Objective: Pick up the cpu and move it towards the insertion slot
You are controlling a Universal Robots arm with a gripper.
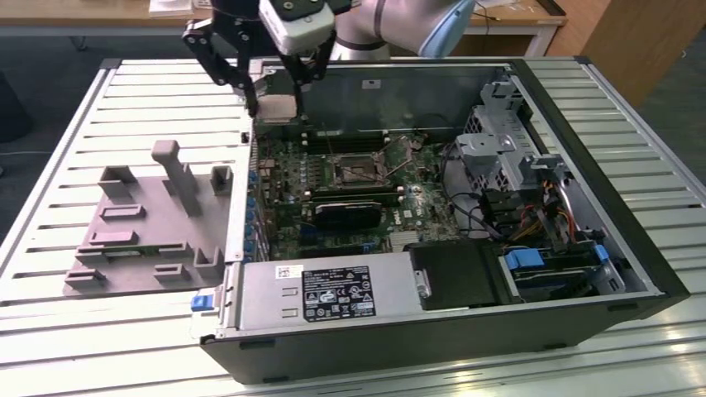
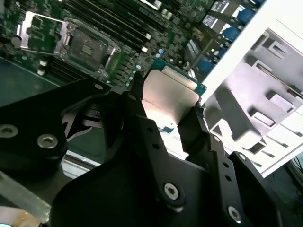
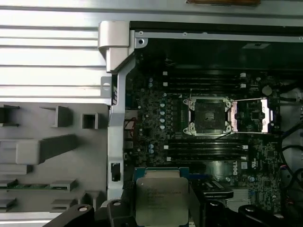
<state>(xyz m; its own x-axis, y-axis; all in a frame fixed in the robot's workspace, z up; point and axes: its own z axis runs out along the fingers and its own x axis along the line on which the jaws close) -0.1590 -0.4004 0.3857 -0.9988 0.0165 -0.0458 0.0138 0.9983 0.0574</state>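
Note:
The cpu (image 1: 278,106) is a thin silvery square plate, held in the air by two opposite edges. My gripper (image 1: 277,114) is shut on it, above the open computer case's far wall at the exterior view's left. In the second wrist view the cpu (image 2: 170,92) sits between the black fingers (image 2: 138,120) of the gripper (image 2: 166,108). The insertion slot (image 1: 359,169) is a dark square socket on the green board, lying lower and toward the exterior view's right of the cpu. In the first wrist view the slot (image 3: 208,116) has its metal frame swung open beside it, apart from the cpu (image 3: 161,195).
A grey plastic fixture (image 1: 155,223) with upright blocks lies on the slatted table (image 1: 66,331), at the exterior view's left of the case. Inside the case are a black rectangular block (image 1: 353,211), a power supply (image 1: 331,294), a drive cage (image 1: 513,153) and loose cables (image 1: 485,207).

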